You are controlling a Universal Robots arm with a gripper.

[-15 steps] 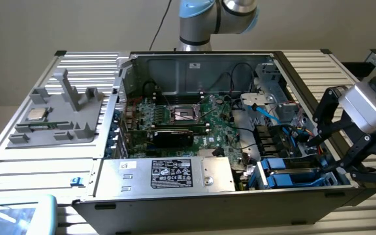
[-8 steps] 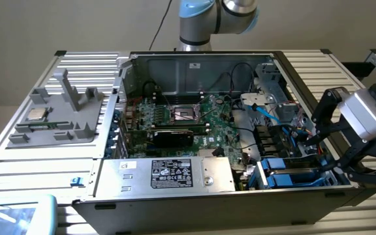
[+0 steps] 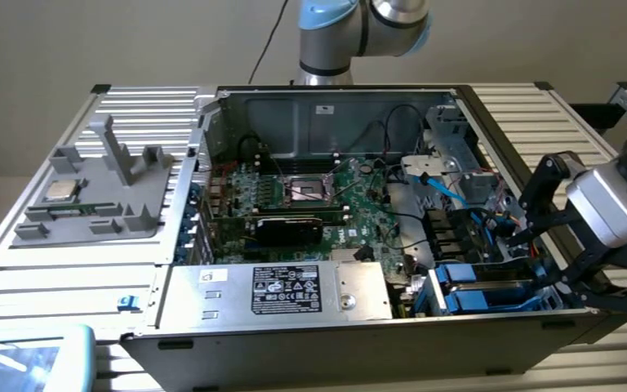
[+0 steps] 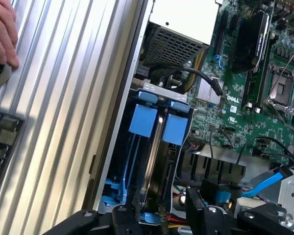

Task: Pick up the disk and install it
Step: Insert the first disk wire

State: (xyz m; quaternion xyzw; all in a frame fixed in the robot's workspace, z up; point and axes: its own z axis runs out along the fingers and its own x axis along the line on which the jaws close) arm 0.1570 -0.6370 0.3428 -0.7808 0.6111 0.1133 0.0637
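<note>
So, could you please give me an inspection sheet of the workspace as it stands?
Surface: ribbed aluminium table carrying an open grey metal computer case.
Job's things: silver-grey disk in a blue plastic carrier, on edge in the drive bay beside a second blue carrier.
Clutter: grey plastic fixture tray holding a square silver chip.
Grippers: black tool open, over the drive bay.
Cables: black round cable, blue flat cable inside the case.
Surroundings: a person's hand on the table.

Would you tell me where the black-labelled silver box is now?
The silver box lies inside the computer case along its near wall, beside the motherboard, on the exterior view's left of the blue carriers.
</note>
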